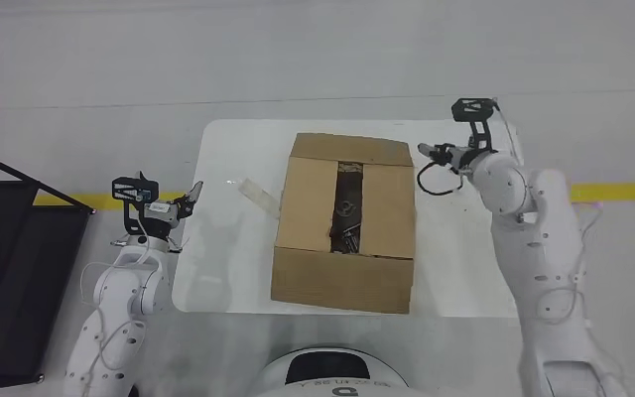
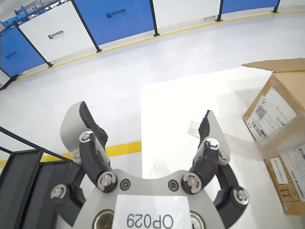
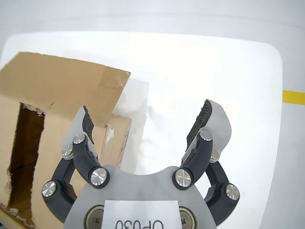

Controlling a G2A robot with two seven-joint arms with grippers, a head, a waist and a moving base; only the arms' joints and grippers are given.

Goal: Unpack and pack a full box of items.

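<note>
Right now the box [image 1: 344, 223] sits mid-worktop [image 1: 228, 149], flaps nearly shut over a narrow slot; something dark lies inside, though I cannot make it out; left gripper [image 2: 145, 122] and right gripper [image 3: 147, 117] flank it, fingers [image 2: 94, 122] spread, holding nothing; I'd hook each flap's inner edge and fold both outward together.

The box [image 1: 387, 213] was plain brown cardboard, matt, with rough, torn edges along its open slit. Its side carried smooth white paper labels [image 2: 274, 115], and a strip of clear, glossy tape [image 2: 238, 144] trailed from it. The table [image 1: 228, 149] was white, smooth and faintly shiny. The left pincer [image 2: 145, 108] and the right pincer [image 3: 145, 104] had matt grey metal plates, black plastic links and polished screw heads. Their pads [image 2: 95, 125] were black, rough and ridged, like rubber.
</note>
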